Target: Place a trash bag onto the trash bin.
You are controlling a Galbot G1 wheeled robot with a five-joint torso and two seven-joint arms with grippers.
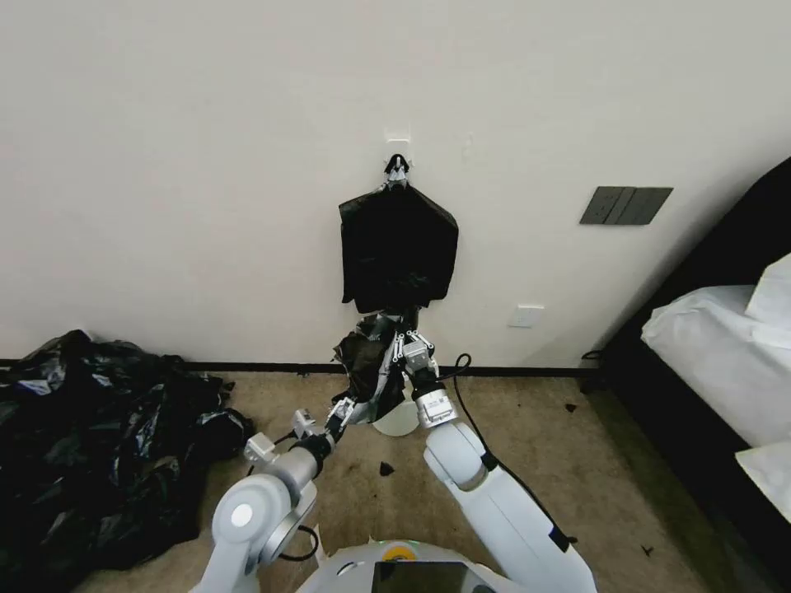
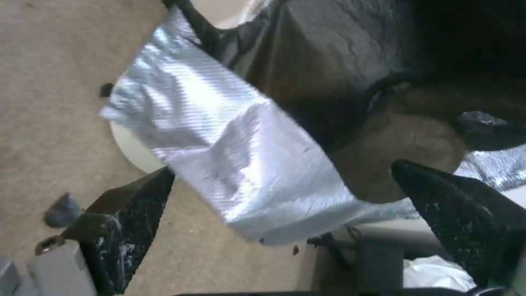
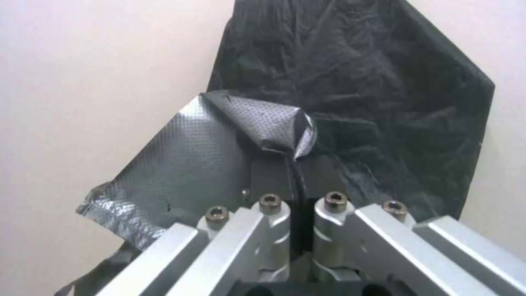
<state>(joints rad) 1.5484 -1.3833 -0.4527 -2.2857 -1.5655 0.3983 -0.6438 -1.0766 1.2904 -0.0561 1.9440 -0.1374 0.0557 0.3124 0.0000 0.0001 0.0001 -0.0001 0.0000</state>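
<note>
The trash bag [image 1: 365, 368], thin glossy black plastic, hangs from my right gripper [image 1: 404, 336], which points up near the wall and is shut on a pinched strand of it [image 3: 298, 187]. Its sheet [image 3: 186, 172] spreads out beside the fingers. Below it stands the cream-white trash bin [image 1: 397, 422], partly hidden behind the draped bag. My left gripper [image 1: 350, 403] is low beside the bag, open. In the left wrist view its dark fingertips [image 2: 148, 197] stand wide apart with the shiny bag [image 2: 230, 160] between and beyond them, and the bin [image 2: 129, 150] just behind.
A flat black bundle [image 1: 398, 247] hangs from a wall hook right above the grippers. A large heap of black bags [image 1: 91, 445] fills the floor on the left. A bed [image 1: 725, 362] stands on the right. Small scraps [image 1: 386, 469] lie on the carpet.
</note>
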